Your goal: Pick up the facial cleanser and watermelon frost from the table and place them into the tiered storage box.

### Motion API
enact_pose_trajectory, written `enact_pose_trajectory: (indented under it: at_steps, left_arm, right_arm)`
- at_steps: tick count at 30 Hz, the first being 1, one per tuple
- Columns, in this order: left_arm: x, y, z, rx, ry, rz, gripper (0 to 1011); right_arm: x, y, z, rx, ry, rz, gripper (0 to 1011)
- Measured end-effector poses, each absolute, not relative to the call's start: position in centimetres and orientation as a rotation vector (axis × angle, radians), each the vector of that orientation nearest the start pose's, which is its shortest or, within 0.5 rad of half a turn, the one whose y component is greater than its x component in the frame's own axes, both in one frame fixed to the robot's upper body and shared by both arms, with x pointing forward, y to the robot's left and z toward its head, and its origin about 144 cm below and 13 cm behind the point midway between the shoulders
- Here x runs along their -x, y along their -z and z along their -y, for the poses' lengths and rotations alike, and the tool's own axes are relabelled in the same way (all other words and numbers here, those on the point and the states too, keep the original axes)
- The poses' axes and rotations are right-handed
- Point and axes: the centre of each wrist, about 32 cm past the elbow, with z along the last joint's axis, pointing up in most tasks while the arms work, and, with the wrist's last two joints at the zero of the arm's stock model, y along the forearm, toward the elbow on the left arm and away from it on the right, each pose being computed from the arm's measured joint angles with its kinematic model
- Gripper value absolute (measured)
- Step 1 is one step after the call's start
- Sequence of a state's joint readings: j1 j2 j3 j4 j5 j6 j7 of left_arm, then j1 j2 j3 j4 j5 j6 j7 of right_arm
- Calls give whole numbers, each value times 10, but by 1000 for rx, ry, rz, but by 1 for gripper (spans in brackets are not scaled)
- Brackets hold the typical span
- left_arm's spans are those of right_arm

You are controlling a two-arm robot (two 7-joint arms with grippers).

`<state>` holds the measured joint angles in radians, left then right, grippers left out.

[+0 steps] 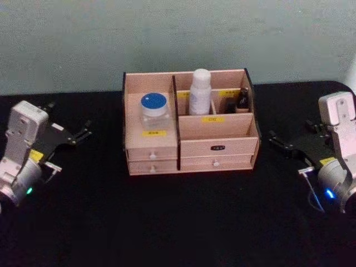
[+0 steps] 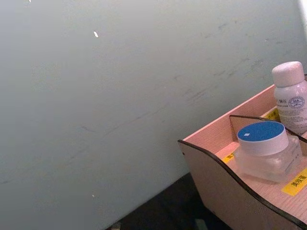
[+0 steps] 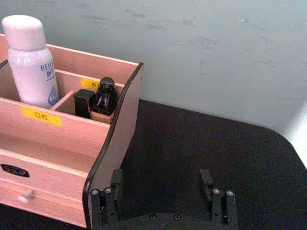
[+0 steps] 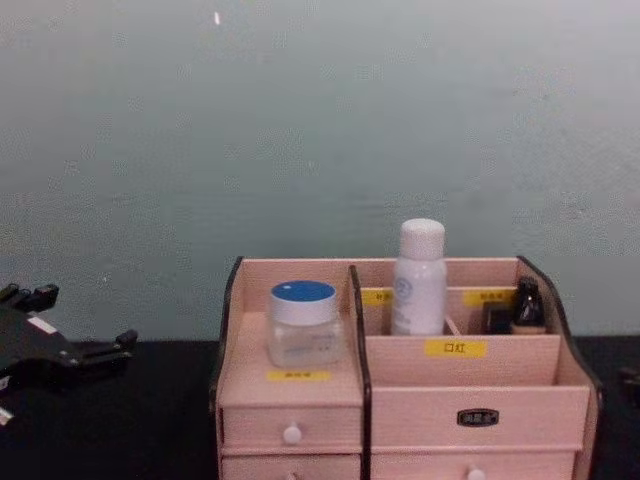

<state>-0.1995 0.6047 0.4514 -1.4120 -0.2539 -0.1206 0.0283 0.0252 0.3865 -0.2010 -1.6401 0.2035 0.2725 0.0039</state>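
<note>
Right gripper [image 3: 160, 184]: fingers spread wide, nothing between them, low over the black table [image 3: 201, 143] just off the right end wall of the tiered storage box [image 3: 112, 139]. Left gripper [image 4: 78, 322]: likewise released and empty, well apart from the box's left side, near the table's left edge. Neither touching anything. Between the two arms, at the middle of the table against the pale wall: the pink organiser with dark edges, drawers shut, white knobs facing the robot. In its left compartment, upright on the raised step, a clear jar with a blue lid [image 1: 153, 110]. In the rear middle compartment, upright, a tall white bottle [image 1: 199, 92], most likely the facial cleanser, though the label is too small to read for certain. In the rear right compartment, side by side and touching or nearly so, a small dark bottle [image 3: 105, 98] with a rounded cap and a short black block [image 3: 83, 102]; the watermelon frost is probably the blue-lidded jar instead, but hard to say for certain. Judging from this: both placements apparently complete, with the items standing inside the box and both arms drawn back to the sides. Seemingly nothing left to pick up; at most, a check that each piece sits steady in its slot.
</note>
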Motion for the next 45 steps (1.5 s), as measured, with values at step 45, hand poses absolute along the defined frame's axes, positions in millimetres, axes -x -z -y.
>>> enact_pose_trajectory:
  at_steps: [45]
  left_arm:
    - [-489, -1140, -310, -304, -1248, 285, 1001]
  right_arm:
    - [-458, -1166, 271, 331, 1370, -19, 1000]
